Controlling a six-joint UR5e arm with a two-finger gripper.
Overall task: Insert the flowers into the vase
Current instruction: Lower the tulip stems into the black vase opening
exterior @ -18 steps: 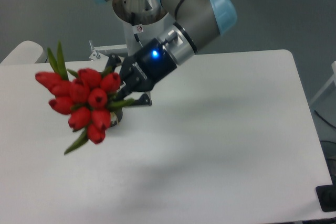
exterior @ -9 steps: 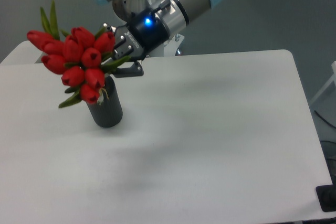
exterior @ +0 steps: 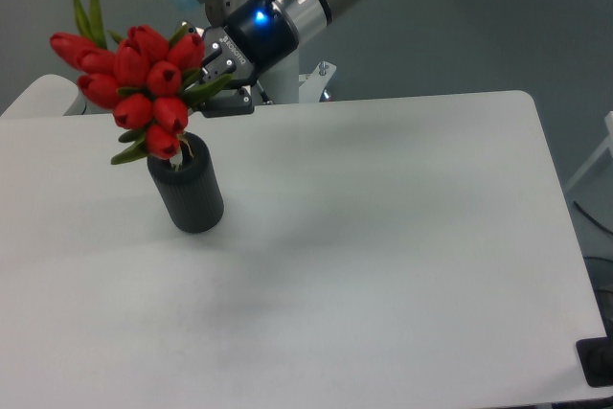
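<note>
Flowers: red tulip bunch held tilted in the air, its lowest buds just above the vase rim.
Vase: black cylinder upright on the white counter.
Jaws: closed on the stems, apparently; leaves partly hide the grip.

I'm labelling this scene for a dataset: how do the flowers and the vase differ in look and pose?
The flowers are red buds with green leaves, held in the air by the gripper; the vase is plain matte black and stands on the white table. The bunch lies tilted, the vase upright. In this view they look similar in height.
</note>
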